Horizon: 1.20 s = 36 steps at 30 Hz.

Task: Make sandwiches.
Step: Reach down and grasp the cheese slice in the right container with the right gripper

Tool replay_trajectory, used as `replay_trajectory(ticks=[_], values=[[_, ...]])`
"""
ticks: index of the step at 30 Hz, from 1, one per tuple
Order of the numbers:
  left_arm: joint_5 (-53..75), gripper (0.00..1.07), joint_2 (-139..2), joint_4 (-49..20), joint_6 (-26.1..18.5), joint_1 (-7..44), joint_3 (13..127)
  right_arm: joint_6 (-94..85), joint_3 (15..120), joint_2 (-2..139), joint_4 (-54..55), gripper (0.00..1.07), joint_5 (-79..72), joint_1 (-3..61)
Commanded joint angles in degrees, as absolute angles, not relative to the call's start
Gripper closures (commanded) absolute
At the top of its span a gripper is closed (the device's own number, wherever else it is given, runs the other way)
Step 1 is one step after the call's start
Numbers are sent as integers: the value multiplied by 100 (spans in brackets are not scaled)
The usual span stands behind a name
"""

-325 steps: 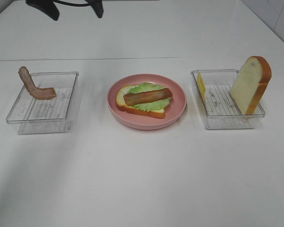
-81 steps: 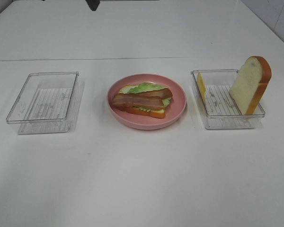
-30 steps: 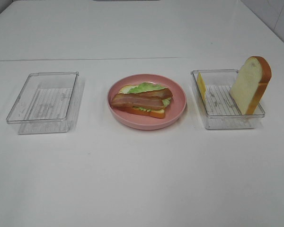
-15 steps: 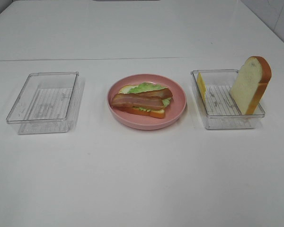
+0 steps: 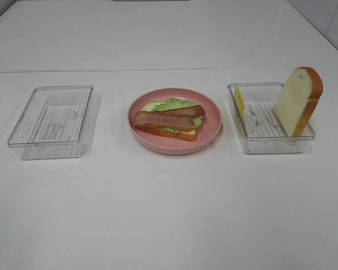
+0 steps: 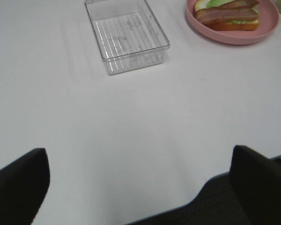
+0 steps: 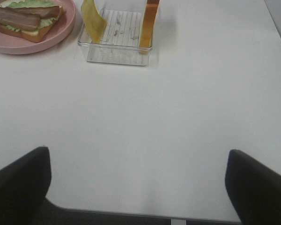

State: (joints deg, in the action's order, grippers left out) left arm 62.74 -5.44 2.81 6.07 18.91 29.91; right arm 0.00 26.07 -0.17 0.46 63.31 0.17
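Note:
The open-topped sandwich (image 5: pixel 168 121) lies on a round pink plate (image 5: pixel 214 121) mid-table: a bread slice, green lettuce (image 5: pixel 172 103) and two bacon strips (image 5: pixel 163 119) on top. A second bread slice (image 5: pixel 297 98) stands upright in the right clear tray (image 5: pixel 270 143), with a yellow cheese slice (image 5: pixel 239 102) leaning at the tray's other end. Neither arm shows in the exterior view. My left gripper (image 6: pixel 140 187) is open over bare table, well short of the empty tray (image 6: pixel 126 35). My right gripper (image 7: pixel 138 187) is open too, well back from the cheese (image 7: pixel 93 18) and bread (image 7: pixel 150 21).
The left clear tray (image 5: pixel 50 121) holds nothing. The table's near edge shows beneath both grippers in the wrist views. Bare white tabletop lies between the trays and that edge.
Since the oldest frame a second bacon strip has gone from the left tray onto the sandwich, and the arm has left the top of the view. Nothing has moved in the last second.

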Motion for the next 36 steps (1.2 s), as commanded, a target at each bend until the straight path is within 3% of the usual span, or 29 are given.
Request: replay_trajectory(ticks=[1, 15, 20, 22, 25, 27, 36], values=[[6165, 10, -498, 223, 584, 1879, 2968, 0, 2618, -218, 40, 9, 6325, -6], [6165, 10, -493, 223, 584, 1788, 2968, 0, 2618, -218, 40, 9, 6325, -6], [6165, 10, -481, 223, 584, 1209, 2968, 0, 2618, -218, 40, 9, 6325, -6], [6165, 10, -476, 229, 584, 590, 2968, 0, 2618, -218, 40, 9, 6325, -6], [6165, 10, -476, 229, 584, 458, 2968, 0, 2618, -218, 40, 9, 6325, -6], [6165, 10, -476, 229, 584, 109, 2968, 0, 2618, -218, 40, 9, 6325, -6], [6165, 10, -212, 241, 584, -6, 2968, 0, 2618, -218, 40, 9, 6325, -6]])
